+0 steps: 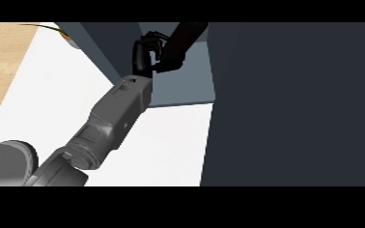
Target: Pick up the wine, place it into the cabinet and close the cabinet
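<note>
Grey forearm (114, 121) ends in left hand (145, 53) curled round the wine (178, 43).

My left robot hand (145, 53) reaches into the cabinet (187, 84), touching the wine (179, 43) on its right. The door (285, 106) stands right of the hand, the bench (171, 145) lies below it, nearer me.

A kitchen: white counter (164, 145) under a dark cabinet (285, 101).
</note>
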Controlling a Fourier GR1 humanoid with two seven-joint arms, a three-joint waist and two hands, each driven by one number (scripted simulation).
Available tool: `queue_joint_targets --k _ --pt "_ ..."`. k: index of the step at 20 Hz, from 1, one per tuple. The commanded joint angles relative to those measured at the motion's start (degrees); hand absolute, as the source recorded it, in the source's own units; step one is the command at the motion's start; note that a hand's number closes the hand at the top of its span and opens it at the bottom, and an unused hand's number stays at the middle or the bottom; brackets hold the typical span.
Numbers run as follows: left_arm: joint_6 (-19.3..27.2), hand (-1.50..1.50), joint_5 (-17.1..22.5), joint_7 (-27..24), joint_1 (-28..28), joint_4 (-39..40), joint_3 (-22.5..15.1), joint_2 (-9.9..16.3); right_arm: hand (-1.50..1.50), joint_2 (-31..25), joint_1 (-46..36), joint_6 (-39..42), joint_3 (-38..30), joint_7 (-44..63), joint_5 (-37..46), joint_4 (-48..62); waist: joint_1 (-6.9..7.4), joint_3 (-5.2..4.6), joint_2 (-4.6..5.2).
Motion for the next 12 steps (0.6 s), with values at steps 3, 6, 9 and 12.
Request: queue_joint_targets --k 3,6,9,12 --pt "1.1 1.5 -0.6 -1.2 0.8 2.7 0.5 -0.2 -1.5 0.9 1.2 -0.6 0.1 0.3 -1.4 -3.6 -0.71 -0.03 0.4" --pt "2.4 1.5 -0.9 3.5 -2.9 4.3 0.4 2.1 -1.5 0.5 1.2 1.0 0.8 -0.7 -2.4 -2.0 -1.36 0.02 0.78" --pt "2.5 1.5 -0.5 1.7 -0.1 4.0 1.0 -1.2 -1.5 0.5 -1.5 -0.4 1.2 0.9 -1.6 -1.7 -1.32 -0.09 0.7" --pt "-5.2 1.5 2.2 2.4 0.2 1.5 3.8 1.4 -1.5 1.6 0.5 0.0 0.8 -1.6 -1.4 -2.1 -0.59 -0.08 0.63"
